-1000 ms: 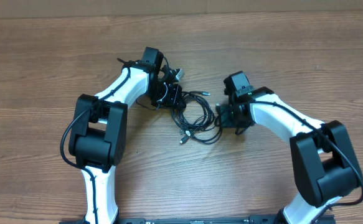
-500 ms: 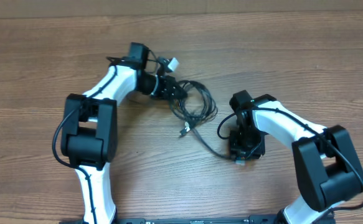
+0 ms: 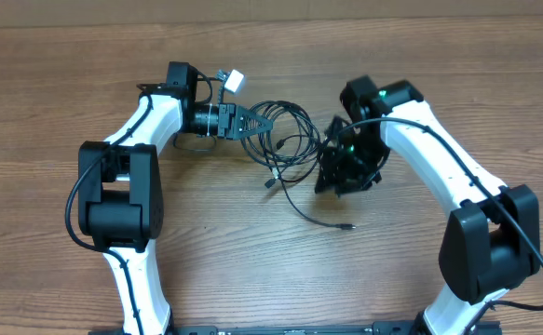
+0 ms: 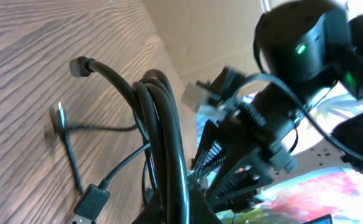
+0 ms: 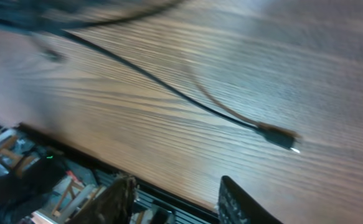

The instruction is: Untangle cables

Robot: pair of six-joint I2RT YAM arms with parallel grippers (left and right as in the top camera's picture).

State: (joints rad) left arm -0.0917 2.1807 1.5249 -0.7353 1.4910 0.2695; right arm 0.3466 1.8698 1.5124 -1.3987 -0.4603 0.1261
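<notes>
Left end effector (image 3: 258,122) clamped on cables (image 4: 162,112); loops fan out just ahead. Right end effector (image 5: 176,199): fingers apart above table (image 5: 330,56), one plug (image 5: 281,138) lying ahead.

No writing, label, brand, number or sign can be read in any of the views. The small white block (image 3: 235,79) just above the wrist of the left arm (image 3: 155,116) is too small and blurred to show any print.
</notes>
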